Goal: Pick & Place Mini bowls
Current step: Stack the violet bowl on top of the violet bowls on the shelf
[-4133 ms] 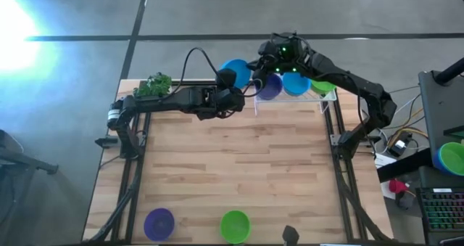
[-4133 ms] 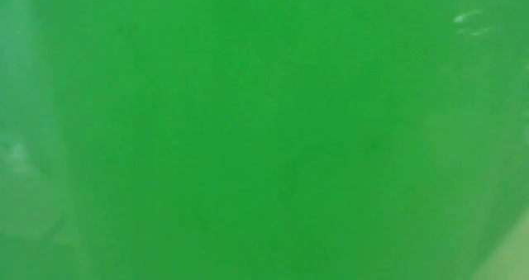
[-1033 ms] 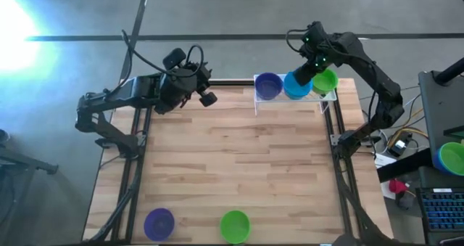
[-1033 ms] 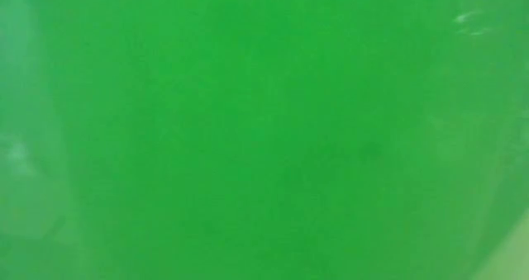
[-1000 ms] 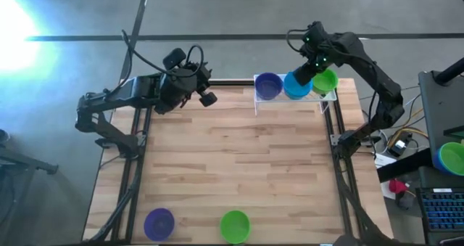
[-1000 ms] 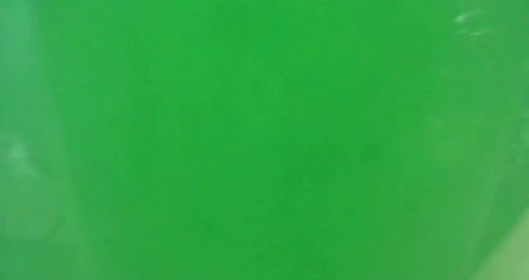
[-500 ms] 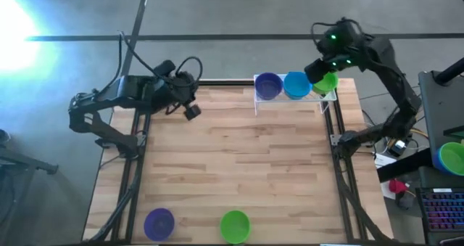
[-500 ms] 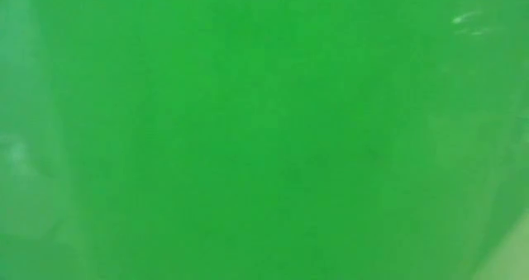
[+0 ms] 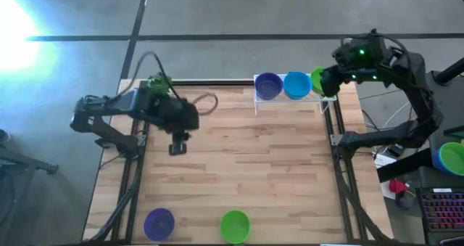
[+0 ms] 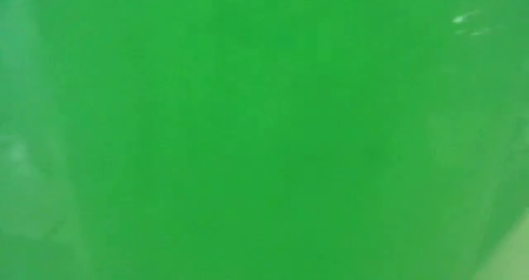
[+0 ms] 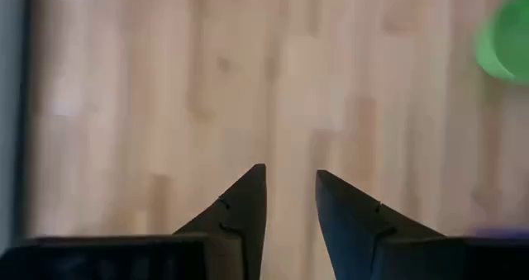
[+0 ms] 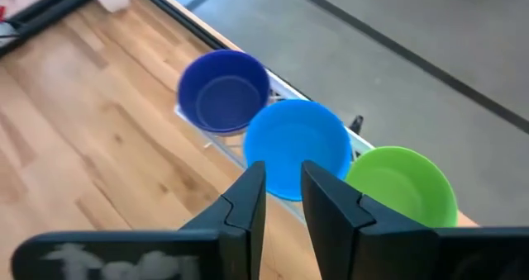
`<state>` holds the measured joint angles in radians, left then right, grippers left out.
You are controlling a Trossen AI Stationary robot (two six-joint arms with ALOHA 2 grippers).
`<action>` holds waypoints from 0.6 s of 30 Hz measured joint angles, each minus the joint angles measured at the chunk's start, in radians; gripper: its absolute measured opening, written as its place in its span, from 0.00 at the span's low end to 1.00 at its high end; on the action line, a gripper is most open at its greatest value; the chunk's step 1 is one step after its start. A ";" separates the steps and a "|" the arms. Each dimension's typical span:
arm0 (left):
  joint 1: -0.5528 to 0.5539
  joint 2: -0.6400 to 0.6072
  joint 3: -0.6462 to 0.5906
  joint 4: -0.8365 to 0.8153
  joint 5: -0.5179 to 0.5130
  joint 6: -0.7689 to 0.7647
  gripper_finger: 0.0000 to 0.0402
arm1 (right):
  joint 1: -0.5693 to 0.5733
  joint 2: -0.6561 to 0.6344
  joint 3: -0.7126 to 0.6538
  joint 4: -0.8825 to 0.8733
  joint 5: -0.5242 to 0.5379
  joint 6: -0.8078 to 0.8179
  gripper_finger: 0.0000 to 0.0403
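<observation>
- I see left claw point(image 11: 290, 199) over bare surface point(image 9: 246, 166), fingers slightly spread, empty.
- Right claw point(image 12: 282, 189) above rack bowls: purple bowl point(image 12: 224, 91), blue bowl point(image 12: 296, 146), green bowl point(image 12: 405, 186); narrow gap, holding nothing.

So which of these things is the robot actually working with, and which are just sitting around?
Part of the job:
- purple bowl, blue bowl and green bowl in the white rack
- purple bowl and green bowl at the table's near edge

Just lying about:
- leafy toy plant at the far left corner
- stacked bowls off the table, to the right
</observation>
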<state>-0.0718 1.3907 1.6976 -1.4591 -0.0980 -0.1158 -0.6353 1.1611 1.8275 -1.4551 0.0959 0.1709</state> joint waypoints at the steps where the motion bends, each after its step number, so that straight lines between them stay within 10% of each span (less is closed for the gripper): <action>1: -0.017 0.000 -0.022 0.000 0.023 -0.010 0.27 | 0.009 -0.006 0.000 0.000 0.000 0.008 0.20; 18: -0.498 -0.002 -0.425 0.222 0.173 -0.366 0.27 | 0.084 -0.013 -0.003 0.023 -0.001 0.038 0.18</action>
<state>-0.5693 1.3891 1.2727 -1.2366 0.0753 -0.4820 -0.5518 1.1477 1.8248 -1.4319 0.0952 0.2092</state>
